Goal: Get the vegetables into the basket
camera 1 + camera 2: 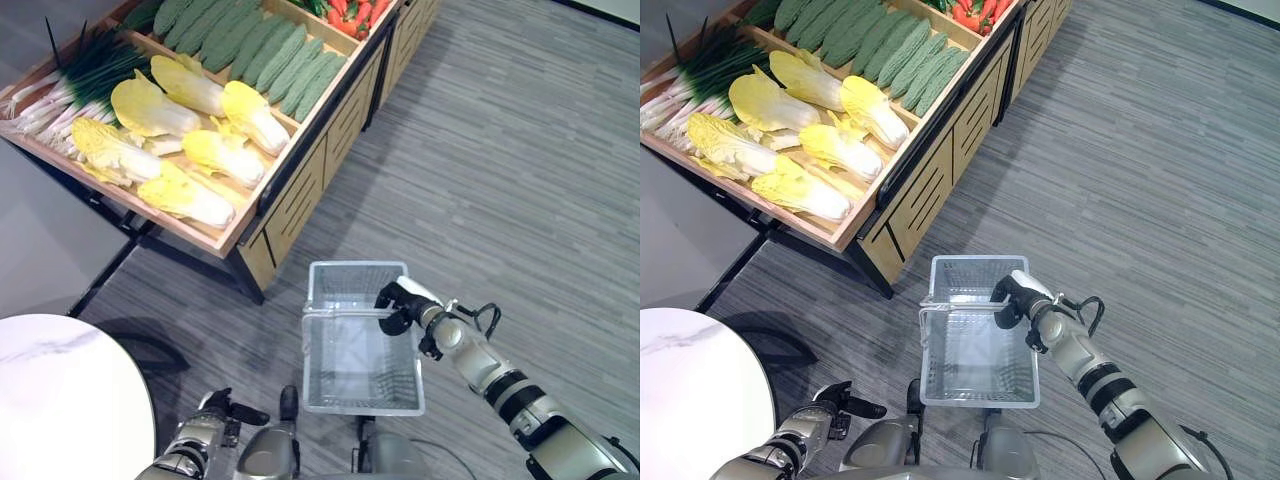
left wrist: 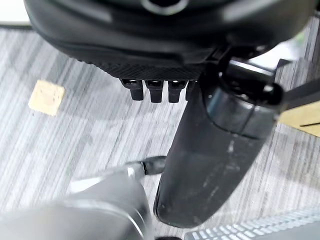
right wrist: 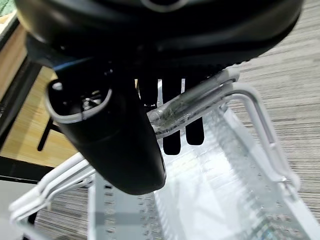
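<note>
I see grey striped carpet floor [image 1: 500, 150] across the room. At ten o'clock stands a wooden display stand [image 1: 300, 190] on dark legs — at seven o'clock, a round white marble table [image 1: 60, 400] cuts in.

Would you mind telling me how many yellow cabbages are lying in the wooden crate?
6, in loose pairs: two at the back, two in the middle, two at the front. Others may hide underneath.
</note>
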Tool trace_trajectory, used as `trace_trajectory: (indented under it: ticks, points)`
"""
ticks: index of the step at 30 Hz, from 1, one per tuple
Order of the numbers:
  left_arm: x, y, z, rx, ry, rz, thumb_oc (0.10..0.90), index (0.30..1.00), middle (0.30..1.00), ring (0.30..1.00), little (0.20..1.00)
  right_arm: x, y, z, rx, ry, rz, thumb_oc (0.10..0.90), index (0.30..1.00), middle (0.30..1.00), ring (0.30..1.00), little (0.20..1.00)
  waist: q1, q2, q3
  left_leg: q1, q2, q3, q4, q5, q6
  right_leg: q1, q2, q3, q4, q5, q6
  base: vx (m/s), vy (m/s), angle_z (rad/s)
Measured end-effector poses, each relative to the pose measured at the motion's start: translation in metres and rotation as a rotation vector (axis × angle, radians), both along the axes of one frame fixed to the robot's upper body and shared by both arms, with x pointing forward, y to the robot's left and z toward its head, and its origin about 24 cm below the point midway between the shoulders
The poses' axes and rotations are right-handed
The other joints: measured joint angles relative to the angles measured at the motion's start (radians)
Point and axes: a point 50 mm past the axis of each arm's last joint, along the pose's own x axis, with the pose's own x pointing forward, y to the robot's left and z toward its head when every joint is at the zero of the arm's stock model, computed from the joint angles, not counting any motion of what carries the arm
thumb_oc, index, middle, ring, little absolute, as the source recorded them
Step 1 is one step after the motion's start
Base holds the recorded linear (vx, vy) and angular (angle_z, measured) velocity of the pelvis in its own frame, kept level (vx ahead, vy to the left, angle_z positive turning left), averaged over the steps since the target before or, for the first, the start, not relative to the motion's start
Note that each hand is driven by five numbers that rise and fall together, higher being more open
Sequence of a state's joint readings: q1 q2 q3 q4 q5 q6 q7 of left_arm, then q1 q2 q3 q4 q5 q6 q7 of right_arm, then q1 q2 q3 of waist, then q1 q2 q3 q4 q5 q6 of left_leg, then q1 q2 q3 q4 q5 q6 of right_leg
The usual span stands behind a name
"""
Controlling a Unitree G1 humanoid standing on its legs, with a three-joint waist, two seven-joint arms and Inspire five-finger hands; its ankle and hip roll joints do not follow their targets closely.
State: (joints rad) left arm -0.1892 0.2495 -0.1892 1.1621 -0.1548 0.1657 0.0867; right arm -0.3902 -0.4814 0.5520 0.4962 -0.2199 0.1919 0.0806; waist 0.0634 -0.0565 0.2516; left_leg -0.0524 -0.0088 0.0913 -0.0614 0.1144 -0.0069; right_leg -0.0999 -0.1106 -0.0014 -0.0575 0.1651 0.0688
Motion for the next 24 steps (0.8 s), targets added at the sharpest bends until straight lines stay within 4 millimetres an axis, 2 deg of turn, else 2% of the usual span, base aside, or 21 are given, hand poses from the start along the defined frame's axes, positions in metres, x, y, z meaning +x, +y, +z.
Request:
trace_trajectory:
  ticks: [3, 5, 6, 7, 8, 9, 10, 11, 12, 13, 14, 15, 16, 19, 21, 24]
  points:
    - [-0.002, -0.006, -0.002, -0.014, 0.006, -0.008, 0.900, 1.000, 1.000, 1.000, 1.000, 0.001, 0.000, 0.001, 0.005, -0.005, -0.004, 0.400, 0.300, 0.300, 0.300, 0.300, -0.019, 0.000, 0.000, 0.012, 0.000, 0.011, -0.001, -0.011, 0.010, 0.004, 0.002, 0.018, 0.001, -0.001, 0.009, -0.01, 0.129, -0.19]
    - [0.001, -0.017, -0.002, -0.041, -0.008, -0.026, 0.900, 1.000, 1.000, 1.000, 1.000, 0.001, -0.001, 0.003, 0.029, -0.017, -0.022, 0.400, 0.300, 0.300, 0.300, 0.300, -0.032, -0.002, 0.000, 0.015, -0.004, 0.062, -0.001, -0.031, 0.014, -0.023, 0.008, 0.065, 0.010, 0.018, 0.036, -0.08, 0.140, -0.58]
    - [0.001, -0.022, -0.003, -0.051, -0.006, -0.029, 0.900, 1.000, 1.000, 1.000, 1.000, 0.003, 0.000, 0.005, 0.038, -0.025, -0.028, 0.400, 0.300, 0.300, 0.300, 0.300, -0.037, -0.005, 0.000, 0.015, -0.011, 0.088, -0.001, -0.036, 0.018, -0.039, 0.013, 0.095, 0.005, 0.037, 0.064, -0.10, 0.072, -1.24]
    - [0.000, -0.025, -0.004, -0.060, -0.002, -0.028, 0.900, 1.000, 1.000, 1.000, 1.000, 0.005, 0.004, 0.008, 0.062, -0.040, -0.033, 0.400, 0.300, 0.300, 0.300, 0.300, -0.042, -0.007, 0.001, 0.013, -0.005, 0.128, -0.007, -0.042, 0.042, -0.061, 0.016, 0.127, -0.018, 0.084, 0.128, -0.09, 0.018, -1.39]
    - [-0.002, -0.024, -0.005, -0.059, 0.002, -0.027, 0.900, 1.000, 1.000, 1.000, 1.000, 0.007, 0.009, 0.009, 0.074, -0.050, -0.033, 0.400, 0.300, 0.300, 0.300, 0.300, -0.039, -0.014, 0.005, 0.013, 0.003, 0.186, -0.008, -0.038, 0.049, -0.085, 0.021, 0.107, -0.037, 0.119, 0.178, -0.10, 0.007, -1.54]
    - [-0.001, -0.025, -0.005, -0.060, -0.001, -0.024, 0.900, 1.000, 1.000, 1.000, 1.000, 0.006, 0.010, 0.008, 0.079, -0.047, -0.034, 0.400, 0.300, 0.300, 0.300, 0.300, -0.033, -0.012, 0.008, 0.014, 0.017, 0.220, -0.014, -0.039, 0.068, -0.101, 0.006, 0.001, -0.024, 0.053, 0.173, -0.06, -0.022, -1.12]
    - [0.003, -0.024, -0.003, -0.055, -0.012, -0.029, 0.900, 1.000, 1.000, 1.000, 1.000, 0.002, 0.006, 0.003, 0.068, -0.029, -0.046, 0.400, 0.300, 0.300, 0.300, 0.300, -0.046, -0.009, 0.009, 0.002, 0.039, 0.241, -0.008, -0.039, 0.071, -0.107, -0.030, -0.144, 0.035, 0.019, 0.110, -0.10, 0.073, -0.90]
    - [0.006, -0.022, -0.001, -0.048, -0.029, -0.034, 0.900, 1.000, 1.000, 1.000, 1.000, 0.001, 0.003, 0.000, 0.061, -0.013, -0.056, 0.400, 0.300, 0.300, 0.300, 0.300, -0.031, -0.009, 0.009, 0.000, 0.058, 0.258, -0.008, -0.038, 0.066, -0.107, -0.058, -0.222, 0.076, 0.015, 0.108, -0.09, 0.105, -0.71]
    - [0.008, -0.020, 0.000, -0.043, -0.040, -0.038, 0.900, 1.000, 1.000, 1.000, 1.000, 0.000, 0.002, -0.003, 0.056, -0.004, -0.063, 0.400, 0.300, 0.300, 0.300, 0.300, -0.022, -0.009, 0.009, -0.001, 0.072, 0.262, -0.006, -0.041, 0.061, -0.088, -0.089, -0.249, 0.093, 0.010, 0.115, -0.09, 0.143, -0.74]
    - [0.006, -0.014, 0.001, -0.031, -0.033, -0.035, 0.900, 1.000, 1.000, 1.000, 1.000, -0.002, 0.003, -0.007, 0.060, 0.005, -0.076, 0.400, 0.300, 0.300, 0.300, 0.300, 0.002, -0.015, 0.008, 0.013, 0.090, 0.297, 0.007, -0.038, 0.053, -0.047, -0.135, -0.399, 0.158, -0.016, 0.061, -0.03, 0.147, -1.02]
    - [0.000, -0.011, -0.001, -0.031, -0.013, -0.013, 0.900, 1.000, 1.000, 1.000, 1.000, -0.003, 0.004, -0.009, 0.055, 0.011, -0.069, 0.400, 0.300, 0.300, 0.300, 0.300, 0.028, -0.021, 0.006, 0.040, 0.096, 0.326, 0.004, -0.028, 0.025, -0.007, -0.131, -0.421, 0.155, 0.001, 0.063, -0.03, 0.138, -0.87]
    - [-0.002, -0.013, -0.003, -0.045, -0.006, 0.009, 0.900, 1.000, 1.000, 1.000, 1.000, -0.002, 0.000, -0.006, 0.035, -0.003, -0.074, 0.400, 0.300, 0.300, 0.300, 0.300, 0.021, -0.008, 0.006, 0.041, 0.102, 0.319, 0.005, -0.023, 0.025, -0.008, -0.119, -0.417, 0.148, 0.002, 0.063, -0.04, 0.128, -0.73]
    - [-0.004, -0.012, -0.004, -0.045, 0.000, 0.016, 0.900, 1.000, 1.000, 1.000, 1.000, -0.002, -0.004, -0.006, 0.022, -0.005, -0.078, 0.400, 0.300, 0.300, 0.300, 0.300, 0.015, -0.008, 0.006, 0.040, 0.107, 0.320, 0.013, -0.022, 0.026, -0.006, -0.115, -0.410, 0.145, 0.002, 0.062, -0.04, 0.063, -0.35]
    - [-0.006, -0.011, -0.005, -0.047, 0.010, 0.024, 0.900, 1.000, 1.000, 1.000, 1.000, -0.003, -0.019, -0.005, -0.013, -0.008, -0.101, 0.400, 0.300, 0.300, 0.300, 0.300, -0.005, -0.015, 0.002, 0.062, 0.106, 0.334, 0.008, -0.026, 0.000, -0.005, -0.110, -0.377, 0.132, 0.008, 0.059, -0.03, -0.009, -0.29]
    - [-0.006, -0.011, -0.004, -0.046, 0.008, 0.025, 0.900, 1.000, 1.000, 1.000, 1.000, -0.004, -0.021, -0.006, -0.018, -0.004, -0.106, 0.400, 0.300, 0.300, 0.300, 0.300, -0.003, -0.028, -0.007, 0.058, 0.100, 0.338, 0.009, -0.026, -0.001, 0.018, -0.107, -0.356, 0.064, 0.019, 0.057, 0.03, -0.047, -0.10]
    - [-0.008, -0.009, -0.005, -0.048, 0.014, 0.043, 0.900, 1.000, 1.000, 1.000, 1.000, -0.011, -0.024, -0.012, -0.026, 0.017, -0.116, 0.400, 0.300, 0.300, 0.300, 0.300, 0.000, -0.025, -0.016, 0.051, 0.098, 0.327, 0.011, -0.023, -0.005, 0.030, -0.101, -0.331, 0.034, 0.018, 0.058, 0.03, -0.046, 0.09]
